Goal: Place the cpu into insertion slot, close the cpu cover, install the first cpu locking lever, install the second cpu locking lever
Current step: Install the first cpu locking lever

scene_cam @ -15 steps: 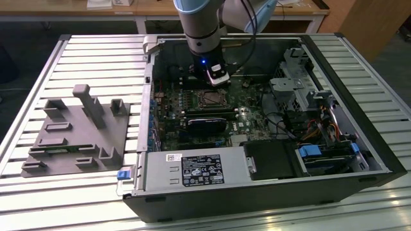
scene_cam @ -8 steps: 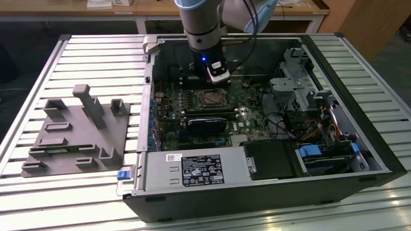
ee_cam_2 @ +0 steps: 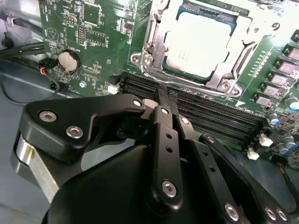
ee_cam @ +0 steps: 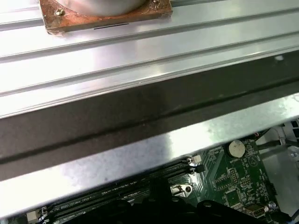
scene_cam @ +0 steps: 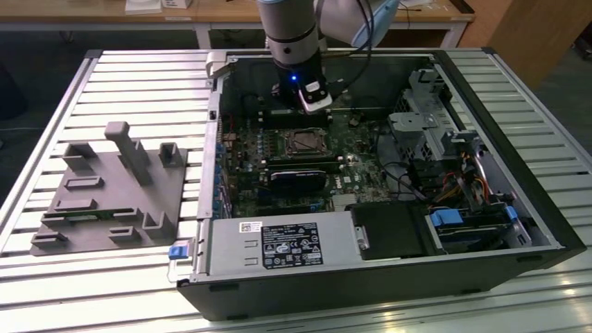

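Observation:
The cpu (ee_cam_2: 198, 42), a flat silver-grey square, lies in the insertion slot (scene_cam: 303, 143) on the green board inside the open computer case. The cpu cover (ee_cam_2: 158, 39), a silver frame, lies flat around the chip's edges. Thin metal rods run along two sides of that frame; I cannot tell whether they are latched. My gripper (ee_cam_2: 162, 93) hangs with its black fingers drawn together and nothing between them, over the long memory slots (ee_cam_2: 210, 116) just beside the socket. In the exterior view my gripper (scene_cam: 310, 111) sits just behind the socket, toward the case's far wall.
A grey fixture plate (scene_cam: 111, 187) with upright posts lies on the slatted table at the exterior view's left. Drive cages and cables (scene_cam: 444, 139) crowd the case's right side. The power supply (scene_cam: 277, 243) fills the near edge. A coin battery (ee_cam_2: 70, 60) sits on the board.

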{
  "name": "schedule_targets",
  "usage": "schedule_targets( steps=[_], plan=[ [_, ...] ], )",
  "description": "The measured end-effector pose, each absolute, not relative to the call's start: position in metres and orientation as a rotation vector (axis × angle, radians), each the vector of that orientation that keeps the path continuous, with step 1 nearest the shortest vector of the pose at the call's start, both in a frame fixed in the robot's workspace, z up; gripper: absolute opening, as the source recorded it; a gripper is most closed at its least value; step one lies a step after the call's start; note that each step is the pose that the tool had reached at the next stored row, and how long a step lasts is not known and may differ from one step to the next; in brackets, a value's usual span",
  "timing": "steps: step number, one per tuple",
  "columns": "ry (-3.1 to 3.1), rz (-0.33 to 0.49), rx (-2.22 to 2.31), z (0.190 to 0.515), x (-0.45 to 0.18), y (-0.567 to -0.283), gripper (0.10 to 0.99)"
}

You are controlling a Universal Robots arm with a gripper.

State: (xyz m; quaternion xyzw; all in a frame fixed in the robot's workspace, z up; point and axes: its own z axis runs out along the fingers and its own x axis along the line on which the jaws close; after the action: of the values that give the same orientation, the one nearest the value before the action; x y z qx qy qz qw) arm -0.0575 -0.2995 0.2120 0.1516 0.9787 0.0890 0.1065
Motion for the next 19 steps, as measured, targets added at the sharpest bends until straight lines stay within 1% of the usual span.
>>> schedule_targets(
  steps=[7,14,19],
  plan=[
    [2.885,0.261,0.447,0.2120,-0.0573,-0.2996,0.106],
    [2.927,0.212,0.454,0.2115,-0.0556,-0.3011,0.106],
    [2.941,0.202,0.460,0.2113,-0.0553,-0.3072,0.106]
  ],
)
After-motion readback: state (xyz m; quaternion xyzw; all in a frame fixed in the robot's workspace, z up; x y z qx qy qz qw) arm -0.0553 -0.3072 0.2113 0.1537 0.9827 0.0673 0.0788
